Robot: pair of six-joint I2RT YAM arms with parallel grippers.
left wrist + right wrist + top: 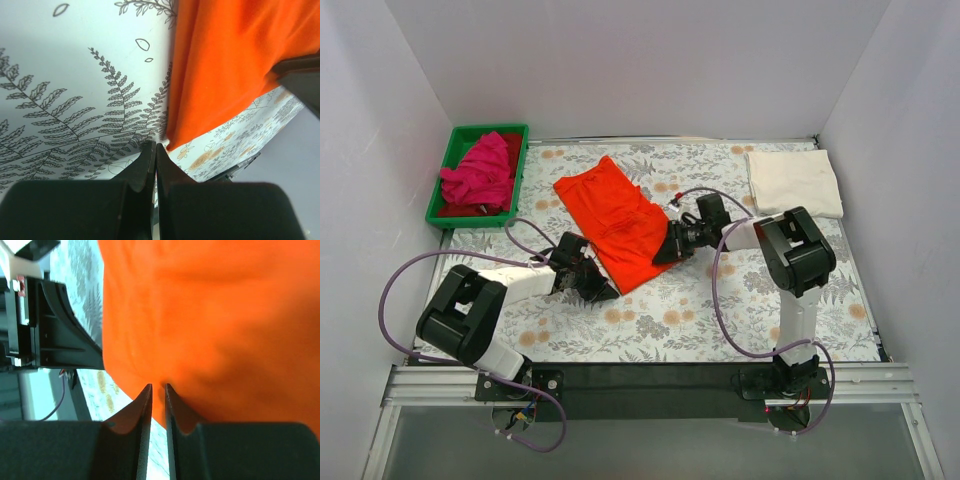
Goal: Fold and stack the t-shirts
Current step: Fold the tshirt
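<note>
The bright orange-red t-shirt (620, 220) lies partly folded in the middle of the floral cloth. My left gripper (603, 288) is at its near corner. In the left wrist view the jaws (155, 145) are pressed together at the shirt's (225, 65) corner tip. My right gripper (665, 250) is at the shirt's right edge, its narrow jaws (158, 386) slightly apart over the orange fabric (215, 315). A folded cream-white t-shirt (793, 182) rests at the back right. The magenta-pink t-shirt (480, 172) is bunched in the green tray.
The green plastic tray (485, 130) stands at the back left corner. The grey floral cloth (720, 310) covers the table, with white walls on three sides. Both arms reach in low, and purple cables (395, 290) loop beside them.
</note>
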